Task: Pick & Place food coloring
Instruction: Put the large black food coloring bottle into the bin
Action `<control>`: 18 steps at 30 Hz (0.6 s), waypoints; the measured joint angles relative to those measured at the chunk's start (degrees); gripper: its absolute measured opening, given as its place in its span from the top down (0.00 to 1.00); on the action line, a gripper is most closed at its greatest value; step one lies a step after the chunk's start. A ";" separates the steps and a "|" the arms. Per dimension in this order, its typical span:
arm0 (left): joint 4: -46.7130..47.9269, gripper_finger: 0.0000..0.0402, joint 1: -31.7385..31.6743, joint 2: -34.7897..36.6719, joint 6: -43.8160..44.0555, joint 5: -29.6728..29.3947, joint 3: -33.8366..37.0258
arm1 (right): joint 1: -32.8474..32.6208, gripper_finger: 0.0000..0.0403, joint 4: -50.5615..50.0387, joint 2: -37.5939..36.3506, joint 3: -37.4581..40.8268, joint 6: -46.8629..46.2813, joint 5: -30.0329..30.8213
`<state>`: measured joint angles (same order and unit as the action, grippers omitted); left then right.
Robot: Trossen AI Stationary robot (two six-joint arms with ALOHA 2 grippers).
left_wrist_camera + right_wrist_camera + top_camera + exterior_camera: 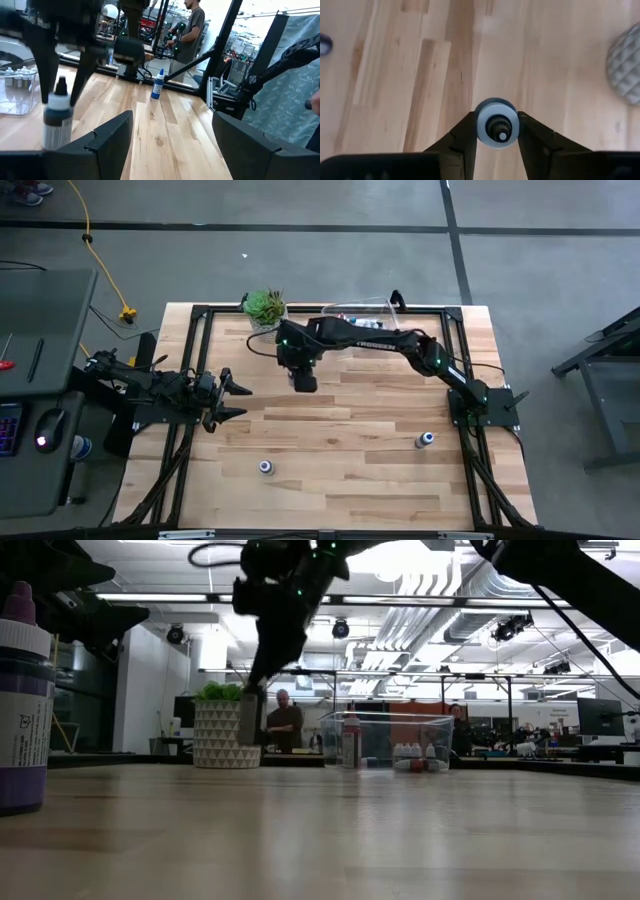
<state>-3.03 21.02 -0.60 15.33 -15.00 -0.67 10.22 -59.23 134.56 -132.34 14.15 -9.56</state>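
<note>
Left gripper (236, 401): at the desk's left edge, fingers spread wide, nothing between them.
Loose bottles: two on the desk (340, 480), both upright and well apart; one (265, 467) toward the front left, one (424, 440) toward the front right by the right arm's base.
Held bottle (495, 123): one, upright, hanging just above the wood in the low view.
Right gripper (495, 131): reached across to the desk's rear middle, fingers closed against both sides of the held bottle.
Potted plant (265, 307): one, rear left.
Clear bin (385, 740): one, at the rear, right of the plant; several small bottles inside, number unclear.
People: two, beyond the desk in the low view.
</note>
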 joint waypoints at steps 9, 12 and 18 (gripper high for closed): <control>0.00 0.32 0.00 0.00 0.00 0.00 0.00 | -0.26 0.73 1.86 -4.95 -1.48 1.33 0.22; 0.00 0.32 -0.01 0.00 0.00 0.00 0.00 | -0.28 0.73 2.83 -6.86 -1.48 1.35 1.85; 0.00 0.32 -0.01 -0.02 0.00 0.00 0.00 | -0.26 0.73 5.77 -10.02 -1.50 1.97 7.83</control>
<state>-3.03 21.00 -0.62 15.33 -15.00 -0.67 9.96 -53.46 124.54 -133.84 16.12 -1.74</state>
